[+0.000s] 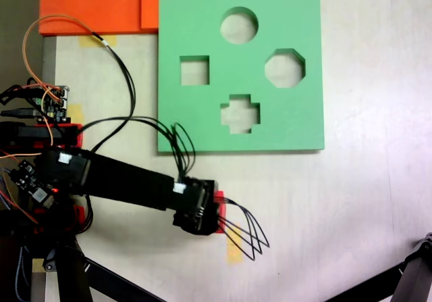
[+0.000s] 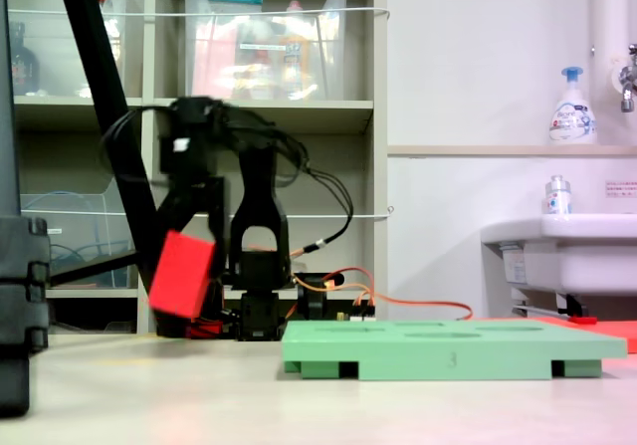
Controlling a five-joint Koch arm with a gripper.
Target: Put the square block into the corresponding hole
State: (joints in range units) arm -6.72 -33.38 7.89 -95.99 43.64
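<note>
Off the green foam board's near edge, above bare bench, the gripper holds the square block clenched, lifted and tilted. To do this well, I judge it should carry the cube over the board's edge to the square hole on the board's left side in the top-down fixed view, level it, align the corners, then lower it. Orange foam sheets lie at the bench's far corner; shelves and a sink stand behind.
</note>
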